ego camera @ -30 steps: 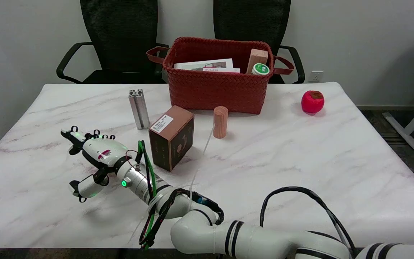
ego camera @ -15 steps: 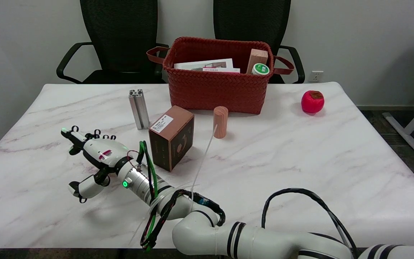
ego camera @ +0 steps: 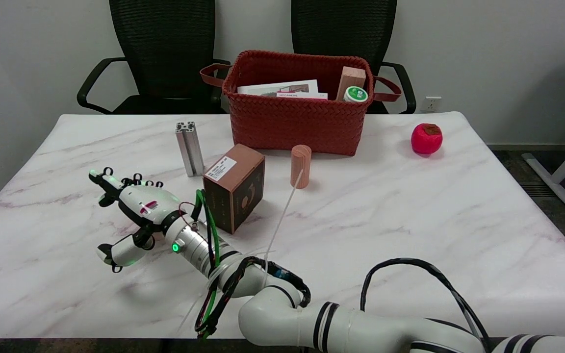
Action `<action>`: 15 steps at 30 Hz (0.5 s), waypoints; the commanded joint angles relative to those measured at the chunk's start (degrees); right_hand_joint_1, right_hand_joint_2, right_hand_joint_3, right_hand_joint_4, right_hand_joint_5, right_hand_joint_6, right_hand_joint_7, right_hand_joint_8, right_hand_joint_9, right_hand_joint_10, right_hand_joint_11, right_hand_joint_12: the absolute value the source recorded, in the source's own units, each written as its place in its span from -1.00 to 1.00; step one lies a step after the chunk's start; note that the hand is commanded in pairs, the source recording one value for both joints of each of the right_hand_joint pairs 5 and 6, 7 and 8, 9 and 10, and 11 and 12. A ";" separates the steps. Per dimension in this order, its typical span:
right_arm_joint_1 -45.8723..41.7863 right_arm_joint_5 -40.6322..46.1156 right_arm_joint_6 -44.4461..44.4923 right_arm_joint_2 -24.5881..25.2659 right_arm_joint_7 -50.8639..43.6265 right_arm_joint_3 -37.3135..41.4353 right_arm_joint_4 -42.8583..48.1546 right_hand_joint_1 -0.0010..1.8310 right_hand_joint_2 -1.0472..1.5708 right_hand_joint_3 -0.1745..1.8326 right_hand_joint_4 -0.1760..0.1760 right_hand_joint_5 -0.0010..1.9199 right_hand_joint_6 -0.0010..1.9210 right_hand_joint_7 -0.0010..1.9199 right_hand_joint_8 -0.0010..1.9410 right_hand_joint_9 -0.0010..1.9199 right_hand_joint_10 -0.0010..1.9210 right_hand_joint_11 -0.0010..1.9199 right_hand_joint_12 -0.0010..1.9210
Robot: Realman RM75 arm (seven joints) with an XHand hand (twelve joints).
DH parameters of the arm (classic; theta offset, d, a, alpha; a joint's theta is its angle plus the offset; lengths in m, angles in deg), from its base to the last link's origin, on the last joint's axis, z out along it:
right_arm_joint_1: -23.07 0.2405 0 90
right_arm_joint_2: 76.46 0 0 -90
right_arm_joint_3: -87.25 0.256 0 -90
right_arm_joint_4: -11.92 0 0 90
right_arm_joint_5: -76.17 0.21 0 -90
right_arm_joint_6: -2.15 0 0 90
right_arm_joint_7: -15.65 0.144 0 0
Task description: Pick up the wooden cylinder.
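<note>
Task status: not begun in any visible sense. The wooden cylinder (ego camera: 301, 165) stands upright on the surface (ego camera: 410, 211), untouched, just in front of the red basket (ego camera: 297, 122) and close beside the brown box (ego camera: 234, 186), which lies at its 8 o'clock.

The right hand (ego camera: 133, 211) is well apart from the cylinder, at roughly its 8 o'clock and beyond the brown box. It holds nothing; its fingers are spread apart, with the thumb splayed toward the near edge. It hangs above the surface.

Outstanding, in my judgement: the whole reach, which must clear or skirt the brown box, then closing around the cylinder and lifting it.

Containers: the red basket, with a handle at each end, sits at the far middle of the surface. Inside it are flat printed cartons (ego camera: 278, 88) lying at the left, a wooden block (ego camera: 350, 78) standing at the right, and a green-capped container (ego camera: 355, 94) beside the block.

Also present: an aluminium profile (ego camera: 189, 148) upright at the box's 11 o'clock, and a red fruit-like object (ego camera: 426, 138) at the cylinder's 3 o'clock, well apart.
</note>
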 commanded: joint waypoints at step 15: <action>-2.25 0.12 4.43 -3.56 0.05 5.52 12.29 0.24 0.14 0.10 0.00 -0.92 -0.92 -0.56 -0.57 -0.66 -0.66 -0.77 -0.77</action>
